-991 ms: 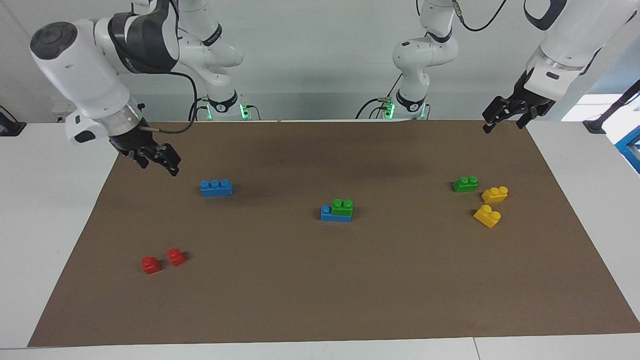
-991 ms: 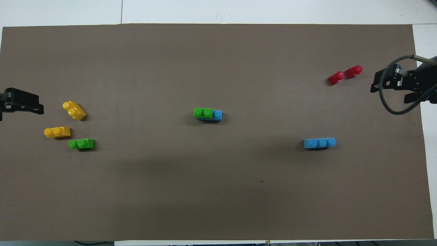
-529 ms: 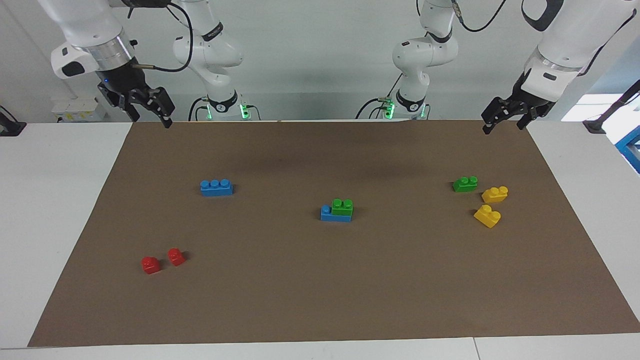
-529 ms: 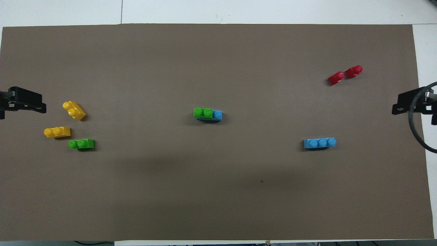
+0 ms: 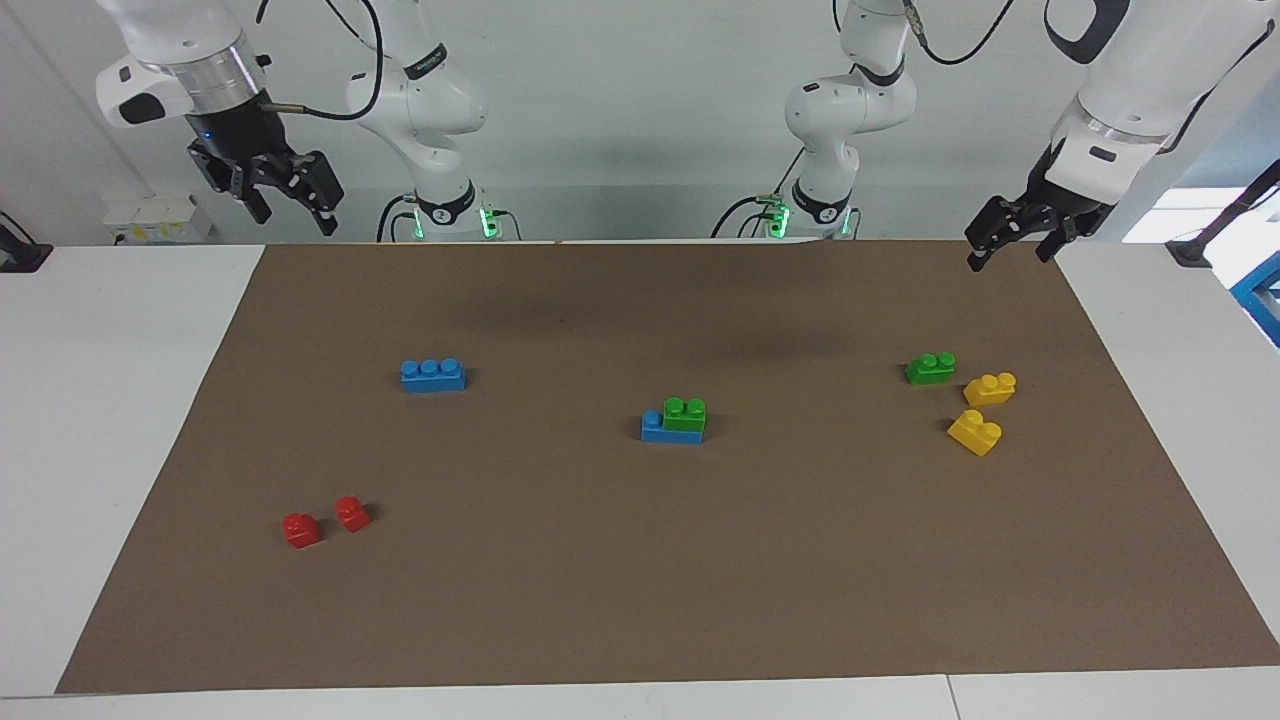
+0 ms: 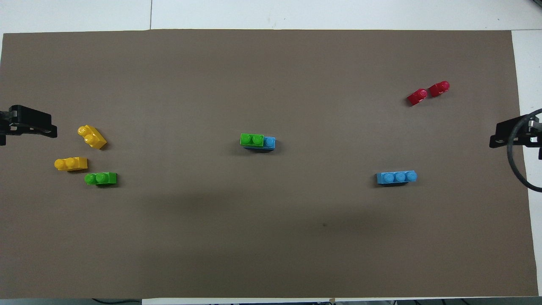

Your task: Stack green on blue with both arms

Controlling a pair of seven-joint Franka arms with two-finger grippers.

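Observation:
A green brick (image 5: 685, 413) sits stacked on a blue brick (image 5: 652, 428) at the mat's middle, covering two of its studs; the green (image 6: 252, 139) on the blue (image 6: 269, 142) also shows in the overhead view. A second blue brick (image 5: 432, 375) lies alone toward the right arm's end. A second green brick (image 5: 930, 368) lies toward the left arm's end. My right gripper (image 5: 295, 220) is open and empty, raised over the mat's edge at its own end. My left gripper (image 5: 1007, 258) is open and empty, raised over the mat's edge at its own end.
Two yellow bricks (image 5: 990, 388) (image 5: 975, 432) lie beside the lone green brick, farther from the robots. Two small red bricks (image 5: 302, 529) (image 5: 352, 513) lie toward the right arm's end, farther from the robots than the lone blue brick. A brown mat (image 5: 640, 600) covers the white table.
My right gripper has risen and drawn back from over the mat near the red bricks to the mat's edge at its own end. The left gripper and the bricks have barely moved.

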